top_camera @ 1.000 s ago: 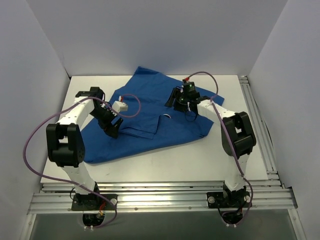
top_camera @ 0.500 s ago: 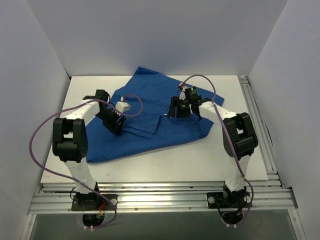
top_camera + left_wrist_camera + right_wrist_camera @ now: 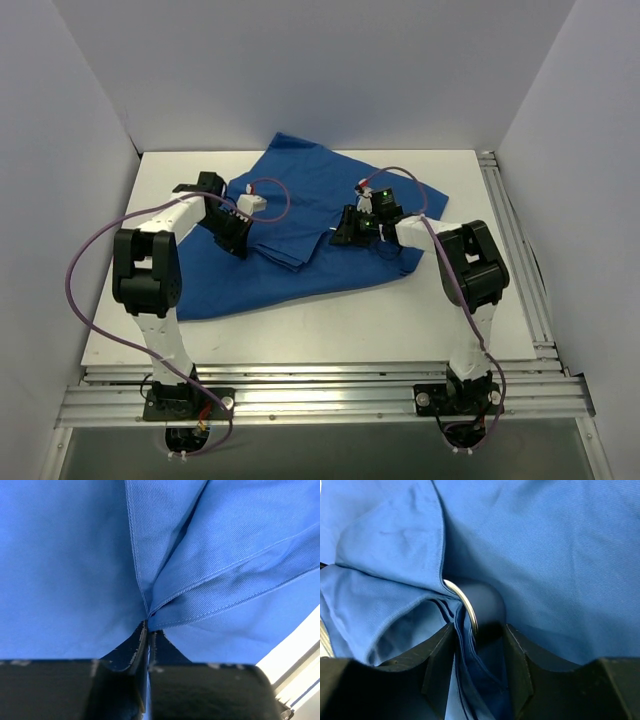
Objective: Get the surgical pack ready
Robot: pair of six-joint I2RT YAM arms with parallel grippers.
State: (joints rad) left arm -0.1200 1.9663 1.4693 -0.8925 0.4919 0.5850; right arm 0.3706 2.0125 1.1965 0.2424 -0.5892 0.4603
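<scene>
The royal-blue drape (image 3: 300,195) lies spread and partly folded across the middle of the table. My left gripper (image 3: 238,240) is down at the drape's left fold. In the left wrist view it (image 3: 148,623) is shut on a pinched hem of the drape (image 3: 65,555). My right gripper (image 3: 346,232) is at the fold's right end. In the right wrist view it (image 3: 479,628) stands open, its jaws either side of bunched drape layers (image 3: 560,545) and a thin curved steel rim (image 3: 465,602) that peeks out of the cloth. The other contents of the pack are hidden.
The white table (image 3: 400,320) shows bare in front of the drape and to its right. White walls close in the left, back and right. An aluminium rail (image 3: 515,230) runs along the table's right edge. Purple cables loop over both arms.
Both grippers have come down onto the drape and moved toward each other. The left one has shut on the cloth. The right one's jaws have narrowed around the fold.
</scene>
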